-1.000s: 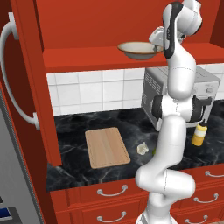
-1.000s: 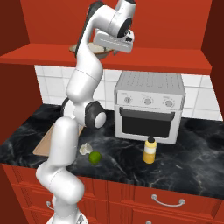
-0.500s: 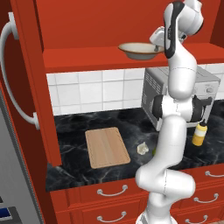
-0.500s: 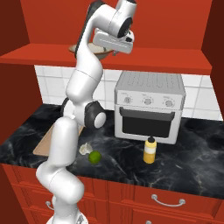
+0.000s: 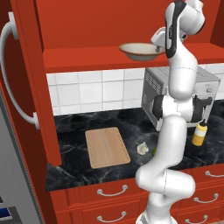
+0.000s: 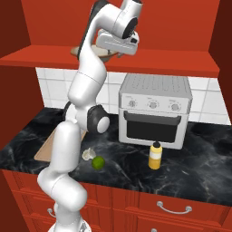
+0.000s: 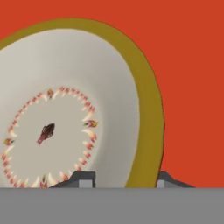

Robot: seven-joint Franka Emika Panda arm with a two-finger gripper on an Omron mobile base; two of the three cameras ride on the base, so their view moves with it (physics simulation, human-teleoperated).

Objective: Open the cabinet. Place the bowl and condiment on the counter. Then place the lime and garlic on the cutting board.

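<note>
The gripper [image 7: 124, 179] clasps the rim of the bowl [image 5: 139, 50], one fingertip inside and one outside; the bowl sits at the front edge of the open cabinet [image 5: 109, 57] shelf; the condiment [image 6: 155, 155] stands on the counter [image 6: 199, 167] below.

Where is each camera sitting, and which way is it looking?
Left base view: sits behind the arm on its left, looks forward and down at the open cabinet, bowl and cutting board; the white arm rises at the lower right.
Right base view: sits behind on the right, faces the counter, lime, garlic and condiment; the arm rises at the lower left.
Hand view: rides on the hand, looks into the bowl; two dark fingertips straddle its rim.
Both base views share bowl, garlic and condiment.
</note>
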